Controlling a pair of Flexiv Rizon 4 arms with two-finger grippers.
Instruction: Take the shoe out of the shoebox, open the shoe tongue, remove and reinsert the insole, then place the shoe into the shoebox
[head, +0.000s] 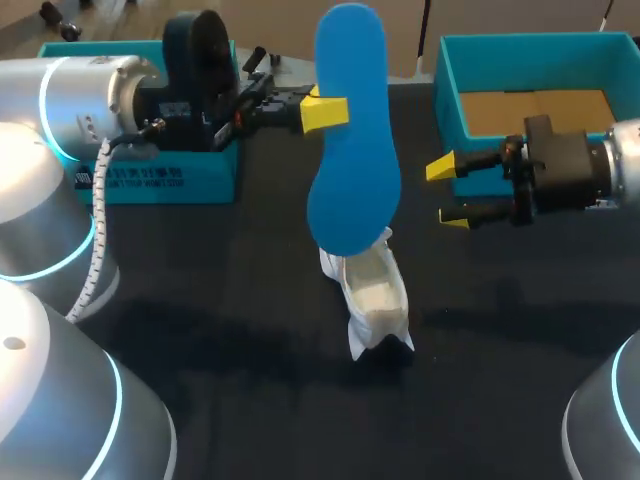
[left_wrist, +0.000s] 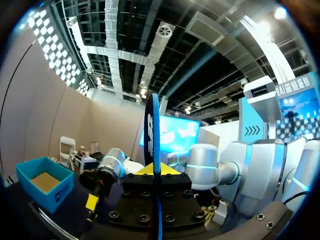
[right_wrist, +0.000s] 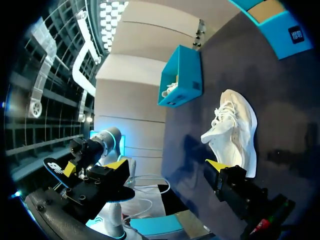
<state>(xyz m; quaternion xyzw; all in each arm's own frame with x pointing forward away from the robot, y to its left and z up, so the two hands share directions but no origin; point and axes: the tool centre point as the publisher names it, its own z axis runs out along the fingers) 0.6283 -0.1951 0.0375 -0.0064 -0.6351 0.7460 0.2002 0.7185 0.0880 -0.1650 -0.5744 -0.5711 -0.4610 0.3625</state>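
Observation:
My left gripper is shut on a blue insole and holds it upright above the table, its lower end well clear of the white shoe. In the left wrist view the insole shows edge-on between the yellow tips of that gripper. The shoe lies on the black table, its opening facing up. Right of the insole and apart from it, my right gripper hangs open with nothing between its fingers. In the right wrist view the shoe lies ahead of the open gripper.
A teal shoebox with brown card lining stands at the back right, behind my right gripper. A second teal box part stands at the back left under my left arm; the right wrist view shows something white in it.

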